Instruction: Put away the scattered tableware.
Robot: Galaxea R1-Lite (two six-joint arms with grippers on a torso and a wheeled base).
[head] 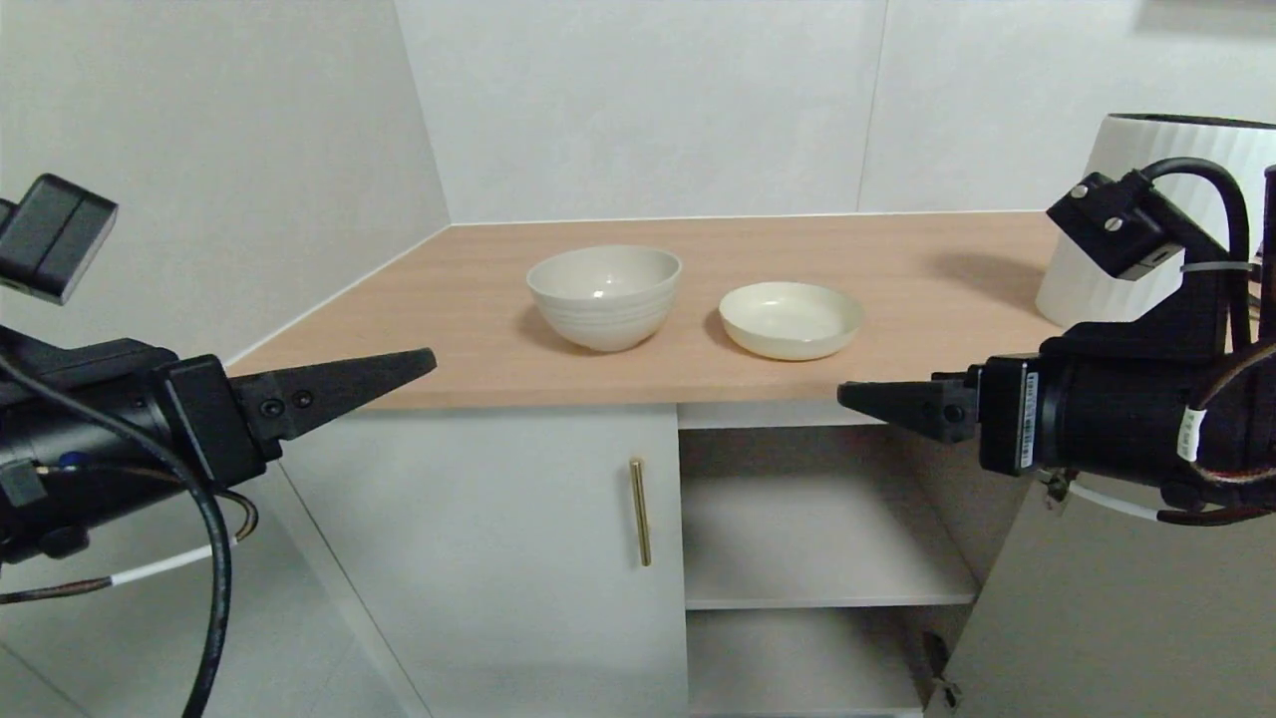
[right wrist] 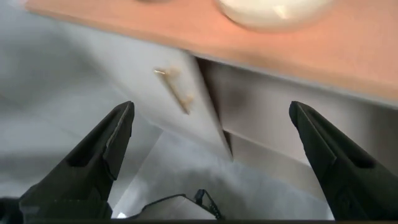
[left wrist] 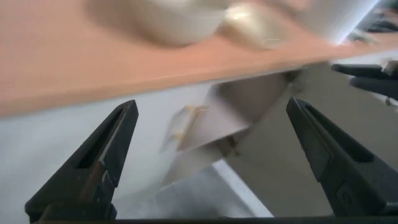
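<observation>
Bowl [head: 604,296], dish [head: 791,318] on counter [head: 947,249], L claw [left wrist: 211,102], R claw [right wrist: 210,104] apart (both empty), ribbed vessel [head: 1116,145] in head view.

A deep cream bowl [head: 604,296] with faint ribbing round its side stands upright and empty on the wooden counter [head: 937,319]. Just beside it to the right, not touching, sits a shallow cream dish [head: 791,319], also upright and empty. Both are near the front edge.
</observation>
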